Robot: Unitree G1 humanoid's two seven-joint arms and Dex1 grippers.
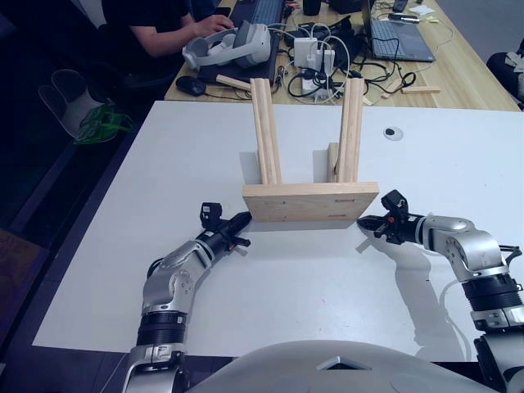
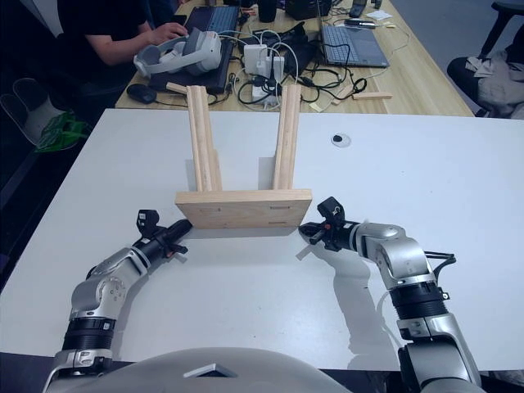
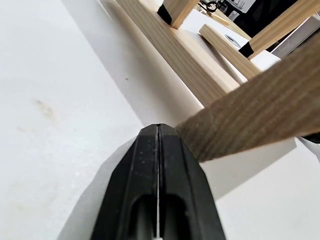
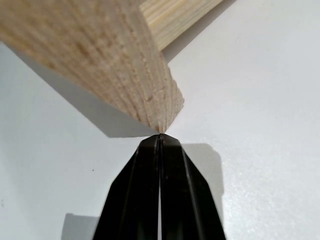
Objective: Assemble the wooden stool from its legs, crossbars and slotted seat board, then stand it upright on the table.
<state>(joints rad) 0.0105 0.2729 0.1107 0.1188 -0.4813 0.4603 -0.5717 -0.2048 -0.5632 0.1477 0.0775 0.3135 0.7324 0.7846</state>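
I see the stool (image 1: 309,176) lying on its side on the white surface (image 1: 327,278). Its seat board (image 1: 311,203) stands on edge, the broad pale face towards me. It is light, unfinished wood with a fine straight grain, and the face has a few small marks on both halves. The legs (image 1: 266,131) run straight back from the board as two close pairs of square-cut pale sticks, one pair on each side. A short wooden piece (image 1: 332,160) shows just behind the board, beside the right pair. My left hand (image 1: 245,219) lies low at the board's lower left corner. In the left wrist view its two black fingers (image 3: 145,165) are pressed together with nothing between them, and the tip is right against the end grain of that corner. My right hand (image 1: 363,221) is at the lower right corner, its fingers (image 4: 175,180) likewise closed on nothing. Its tip meets the corner's layered end grain, where a shadow lies under the board. A small round disc (image 1: 394,132) rests on the surface well behind the board, to its right.
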